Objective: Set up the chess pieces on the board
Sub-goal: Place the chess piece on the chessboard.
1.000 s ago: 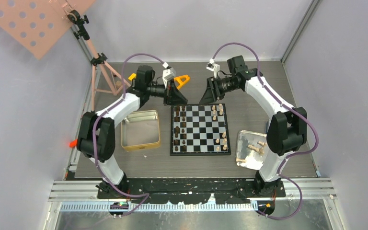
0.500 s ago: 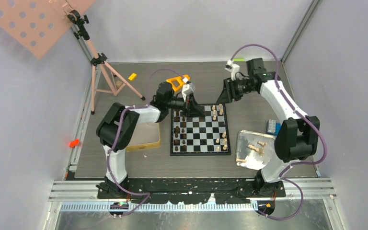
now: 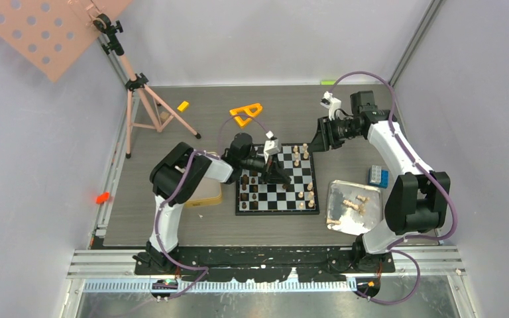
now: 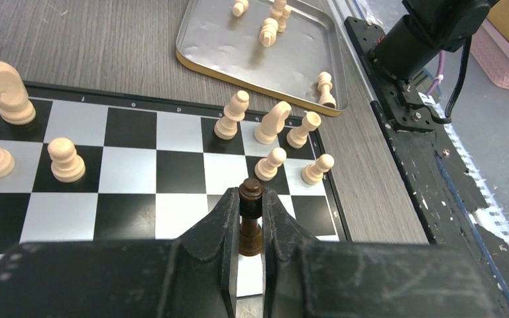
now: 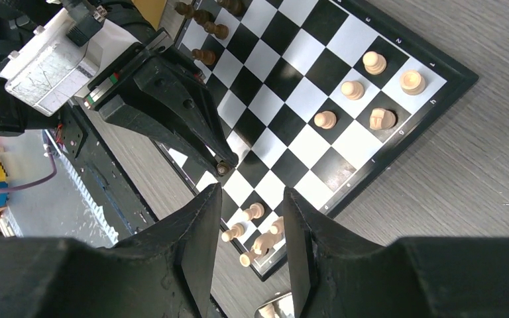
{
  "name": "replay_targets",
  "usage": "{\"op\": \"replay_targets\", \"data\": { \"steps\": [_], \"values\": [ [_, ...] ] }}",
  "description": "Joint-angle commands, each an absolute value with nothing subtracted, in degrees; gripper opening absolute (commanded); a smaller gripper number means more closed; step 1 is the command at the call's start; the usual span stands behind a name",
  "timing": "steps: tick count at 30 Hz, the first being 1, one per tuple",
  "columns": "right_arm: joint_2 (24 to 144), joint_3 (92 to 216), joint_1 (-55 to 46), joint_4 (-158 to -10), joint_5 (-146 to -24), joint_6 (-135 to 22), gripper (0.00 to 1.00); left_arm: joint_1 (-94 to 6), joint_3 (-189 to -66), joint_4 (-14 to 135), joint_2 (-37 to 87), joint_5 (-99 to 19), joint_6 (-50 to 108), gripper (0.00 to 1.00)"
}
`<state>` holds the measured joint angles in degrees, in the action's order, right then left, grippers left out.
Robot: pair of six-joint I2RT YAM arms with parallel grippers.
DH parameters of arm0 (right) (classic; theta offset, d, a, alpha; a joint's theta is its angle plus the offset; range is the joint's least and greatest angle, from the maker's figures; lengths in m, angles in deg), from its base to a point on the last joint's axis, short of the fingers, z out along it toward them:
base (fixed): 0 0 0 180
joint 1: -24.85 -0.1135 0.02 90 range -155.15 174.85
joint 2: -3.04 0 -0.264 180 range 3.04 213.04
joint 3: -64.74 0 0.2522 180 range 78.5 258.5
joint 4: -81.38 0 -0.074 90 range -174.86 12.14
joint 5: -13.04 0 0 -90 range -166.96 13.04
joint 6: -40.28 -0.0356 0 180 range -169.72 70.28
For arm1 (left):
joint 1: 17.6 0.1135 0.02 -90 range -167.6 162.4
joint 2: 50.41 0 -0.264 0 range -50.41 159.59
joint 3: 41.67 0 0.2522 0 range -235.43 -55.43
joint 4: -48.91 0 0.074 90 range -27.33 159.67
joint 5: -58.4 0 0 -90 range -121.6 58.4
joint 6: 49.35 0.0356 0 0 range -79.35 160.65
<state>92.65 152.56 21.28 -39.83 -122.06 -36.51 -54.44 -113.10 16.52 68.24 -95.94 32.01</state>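
Observation:
The board (image 3: 277,199) lies mid-table, with dark brown pieces (image 3: 248,180) along its left columns and pale pieces (image 3: 308,192) on its right. My left gripper (image 3: 280,174) reaches over the board's middle. In the left wrist view it (image 4: 250,199) is shut on a dark brown piece (image 4: 250,191), which is upright with its base at a light square. Pale pieces (image 4: 270,124) stand beyond it. My right gripper (image 3: 318,140) hangs open and empty by the board's far right corner. In the right wrist view it (image 5: 252,193) looks down on the board (image 5: 305,142).
A silver tray (image 3: 339,191) with several pale pieces lies right of the board and shows in the left wrist view (image 4: 219,40). A gold tin (image 3: 205,195) sits half under my left arm. A blue brick (image 3: 376,175), an orange block (image 3: 246,112) and a tripod (image 3: 142,99) stand around.
My left gripper has swung from behind the board's far left corner out over its middle. My right gripper has drawn back to the right, off the board's far edge.

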Motion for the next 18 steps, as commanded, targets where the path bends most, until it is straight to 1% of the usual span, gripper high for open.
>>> {"op": "replay_targets", "data": {
  "steps": [1,10,15,18],
  "values": [
    [89.47,151.96,21.07,-41.21,-122.26,-36.19,0.45,-54.56,-111.59,11.11,68.25,-95.56,36.35,0.11],
    [89.47,151.32,21.10,-41.25,-122.70,-36.36,0.45,-54.56,-109.04,11.15,67.32,-95.56,39.48,0.21],
    [89.33,150.95,21.12,-41.22,-122.79,-36.37,0.45,-54.56,-108.03,11.94,66.22,-95.14,40.37,0.31],
    [89.16,150.75,21.07,-41.22,-122.82,-36.39,0.45,-54.57,-108.31,14.94,65.11,-94.37,42.80,0.34]
  ]
}}
